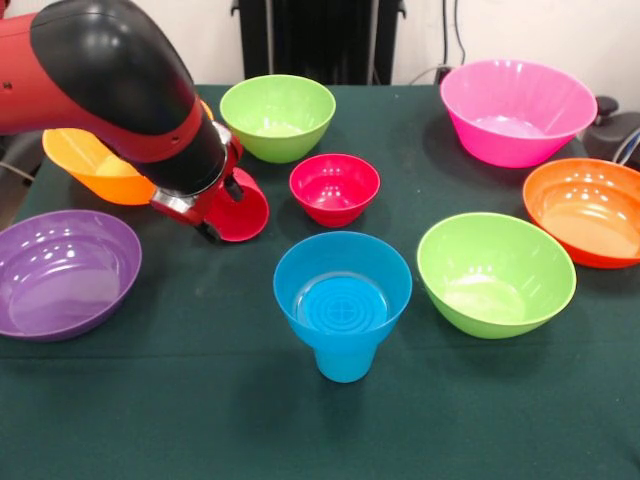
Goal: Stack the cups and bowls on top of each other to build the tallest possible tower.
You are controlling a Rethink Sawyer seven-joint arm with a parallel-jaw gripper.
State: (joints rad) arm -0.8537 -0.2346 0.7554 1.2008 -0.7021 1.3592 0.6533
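Note:
The red cup [243,210] hangs tilted on its side just above the green cloth, left of centre, with its mouth turned to the right. My gripper [218,215] is shut on it, and the arm [120,80] hides most of the fingers. The tower [343,305] stands in front of centre. It is the small blue bowl [300,275] sitting upright on the sky-blue cup [345,365]. The red cup is apart from it, to its upper left. The small red bowl [335,187] stands just right of the held cup.
Lime green bowls stand at the back [278,115] and at the front right [495,272]. A pink bowl [517,110] is at the back right and an orange bowl [590,210] at the right edge. A purple bowl [62,272] is at the left. A yellow-orange bowl [90,165] sits partly behind the arm.

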